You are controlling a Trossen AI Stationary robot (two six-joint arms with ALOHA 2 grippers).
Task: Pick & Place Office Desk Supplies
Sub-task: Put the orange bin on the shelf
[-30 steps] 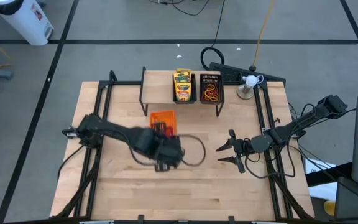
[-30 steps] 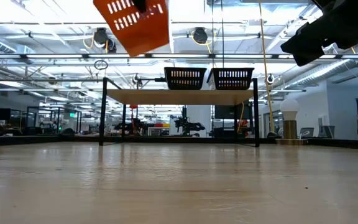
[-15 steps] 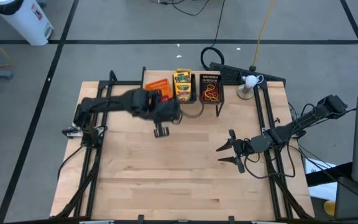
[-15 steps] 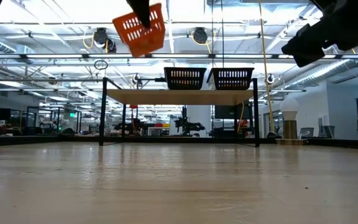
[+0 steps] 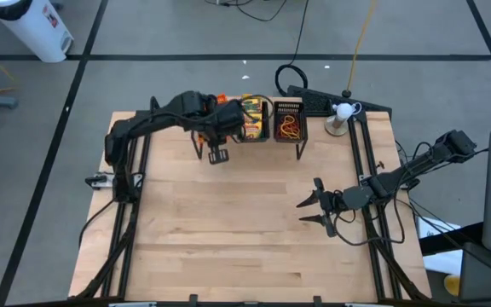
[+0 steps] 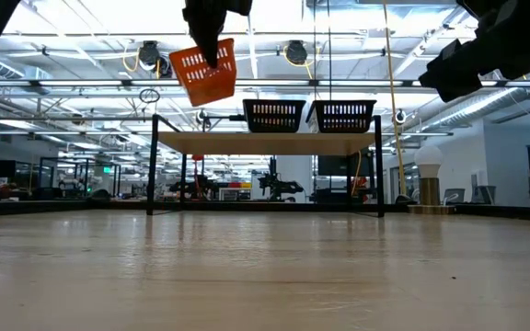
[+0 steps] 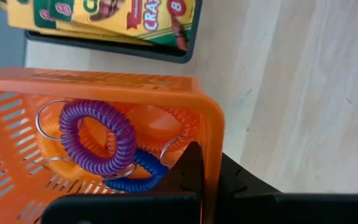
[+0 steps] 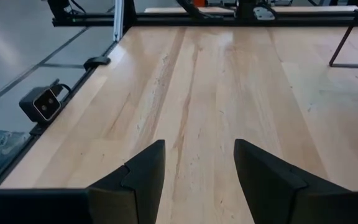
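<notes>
The orange mesh tray (image 6: 205, 69) hangs tilted over the left end of the raised wooden shelf (image 6: 265, 142), with my left gripper (image 5: 220, 118) shut on it. Inside it lie a purple coiled loop (image 7: 98, 137) and a blue one (image 7: 138, 180). Two black mesh trays stand on the shelf: one (image 5: 251, 118) holds yellow-and-green crayon boxes (image 7: 123, 18), the other (image 5: 289, 124) holds orange and tan bands. My right gripper (image 5: 314, 207) stands open over the table's right side, with nothing between its fingers (image 8: 142, 177). My left gripper pinches one side wall of the orange tray (image 7: 209, 146) near a corner, one finger (image 7: 188, 168) inside the tray and one outside. The fingers come from above, pointing steeply down. The tray hangs below them, tilted and clear of the shelf and table.
The shelf stands on thin black legs (image 6: 155, 165) along the table's far side. A white lamp (image 5: 341, 111) and a black cable (image 5: 290, 77) are at the far right. Bare wooden tabletop (image 5: 228, 213) spreads across the middle and near side.
My left gripper has carried the orange tray from over the table's middle toward the far edge and a little up, to above the shelf's left end. The tray stays tilted and clear, with the loops still inside.
</notes>
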